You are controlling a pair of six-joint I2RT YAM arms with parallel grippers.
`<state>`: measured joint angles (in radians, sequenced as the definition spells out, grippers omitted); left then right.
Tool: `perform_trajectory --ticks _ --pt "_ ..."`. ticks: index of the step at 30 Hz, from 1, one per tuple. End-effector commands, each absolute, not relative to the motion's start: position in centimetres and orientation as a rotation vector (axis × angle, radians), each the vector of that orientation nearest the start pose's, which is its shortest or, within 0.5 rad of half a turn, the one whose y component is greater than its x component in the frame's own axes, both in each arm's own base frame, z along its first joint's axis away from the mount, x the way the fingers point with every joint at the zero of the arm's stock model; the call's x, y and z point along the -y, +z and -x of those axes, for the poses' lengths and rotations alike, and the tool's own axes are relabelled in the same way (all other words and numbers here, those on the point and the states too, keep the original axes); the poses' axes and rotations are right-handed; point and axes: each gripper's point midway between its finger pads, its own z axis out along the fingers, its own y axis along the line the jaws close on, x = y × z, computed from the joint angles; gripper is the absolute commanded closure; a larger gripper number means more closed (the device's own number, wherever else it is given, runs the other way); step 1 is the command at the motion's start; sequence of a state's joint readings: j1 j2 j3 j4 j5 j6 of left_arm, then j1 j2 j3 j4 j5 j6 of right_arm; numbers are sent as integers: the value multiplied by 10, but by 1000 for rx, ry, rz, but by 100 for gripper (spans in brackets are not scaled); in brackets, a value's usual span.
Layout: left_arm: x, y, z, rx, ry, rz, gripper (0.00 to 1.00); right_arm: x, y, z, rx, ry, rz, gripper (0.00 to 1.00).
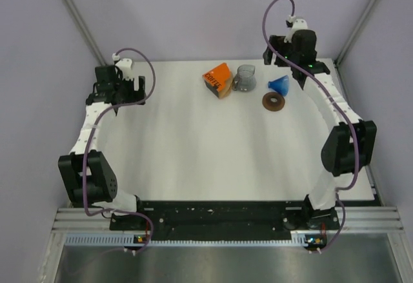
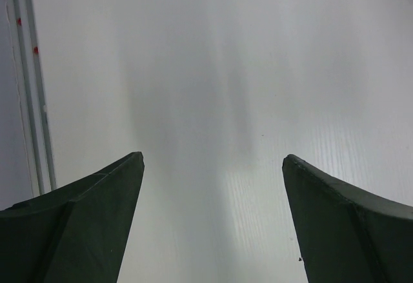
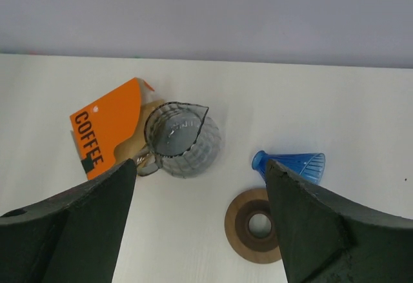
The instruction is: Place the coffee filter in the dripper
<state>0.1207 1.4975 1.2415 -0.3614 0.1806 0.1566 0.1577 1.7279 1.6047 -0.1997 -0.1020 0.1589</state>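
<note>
Mostly hidden in orange box at far bench [image 3: 335, 102] edge: coffee filter [image 3: 131, 146]; dripper [image 3: 293, 164] partly covered. Agape, empty: left pincer [image 2: 213, 156], right pincer [image 3: 201, 162]. Lilac walls [image 3: 206, 12].

You see only a tan sliver of the filter [image 3: 132, 146] between box [image 3: 106, 128] and pitcher [image 3: 184, 140]. The right jaws cover part of the dripper [image 3: 293, 164] and ring [image 3: 240, 228].

Soft, even light washes the white table [image 1: 193, 141] in the overhead view, throwing only faint shadows. On the left wrist camera, pale grey streaks of shadow run down the tabletop. The right wrist camera is crisp around the grey pitcher [image 3: 182, 140], free of glare
</note>
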Motion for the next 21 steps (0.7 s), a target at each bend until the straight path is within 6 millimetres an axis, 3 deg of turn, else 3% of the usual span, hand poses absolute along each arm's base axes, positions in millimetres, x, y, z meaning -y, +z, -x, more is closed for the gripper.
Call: perform_trajectory --ticks 1,5,8,17,21 --pt "-16 216 -413 -2259 -119 -167 7 -112 264 -552 -1986 124 -49 20" --pt "-20 219 -410 -2268 -105 -123 8 -133 246 -590 -1990 73 -47 24" --pt "-15 219 -408 -2269 -134 -131 9 -148 224 -607 -2035 51 -40 30" --pt "-11 222 -402 -2239 -142 -143 10 -160 160 -625 -2147 0 -48 38" --pt "-7 225 -399 -2228 -164 -152 10 -167 143 -628 -2175 23 -33 51"
